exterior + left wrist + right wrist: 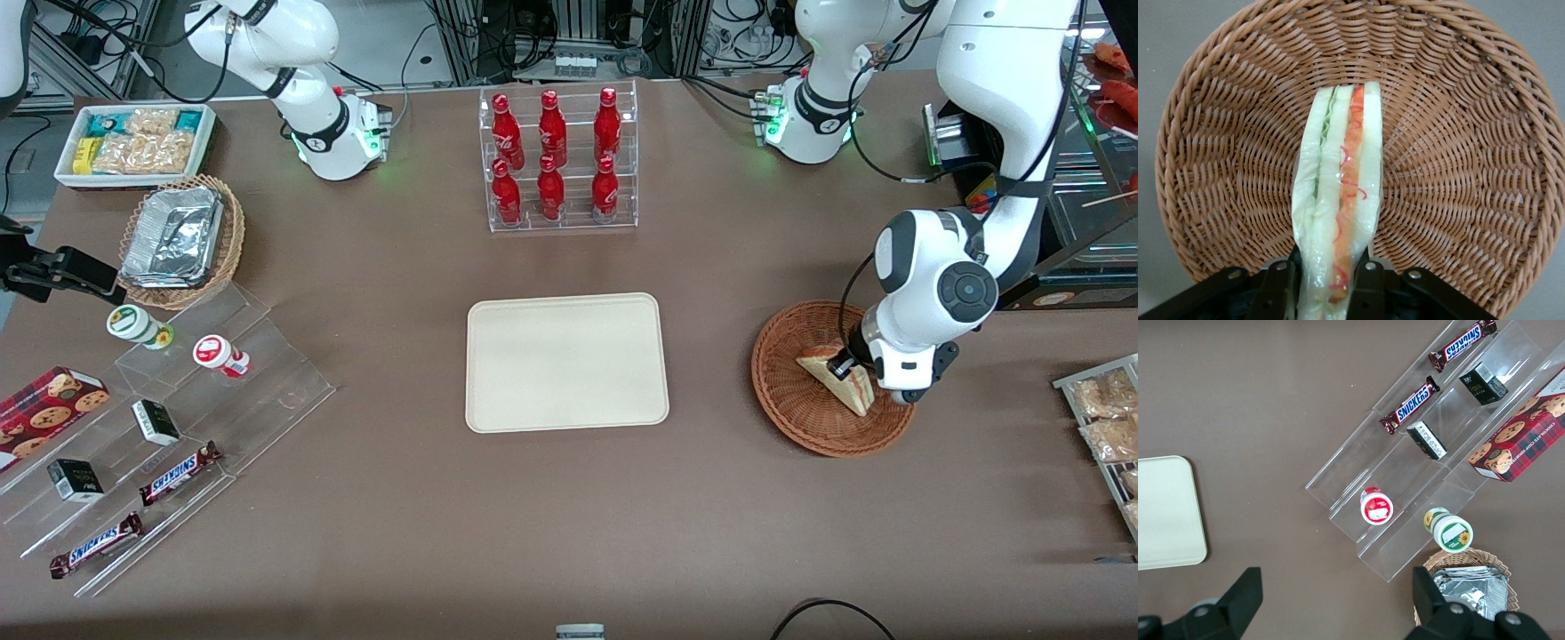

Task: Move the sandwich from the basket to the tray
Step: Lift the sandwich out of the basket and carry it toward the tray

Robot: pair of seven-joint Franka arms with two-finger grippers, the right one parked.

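The sandwich [840, 377] is a pale bread wedge in the reddish-brown wicker basket [787, 391] toward the working arm's end of the table. In the left wrist view the sandwich [1338, 200] shows its cut edge with green, pale and red-orange layers, wrapped in clear film, over the basket [1458, 153]. My left gripper [858, 369] is down in the basket; its black fingers [1368, 283] press on both faces of the wedge, shut on it. The cream-beige tray [566, 362] lies empty at the table's middle, apart from the basket.
A clear rack of red bottles [557, 160] stands farther from the front camera than the tray. Toward the parked arm's end are a tan basket with foil containers [178, 236], a white snack box [133, 142] and a clear stepped stand with snacks [169, 444]. Snack packets [1107, 418] lie at the working arm's end.
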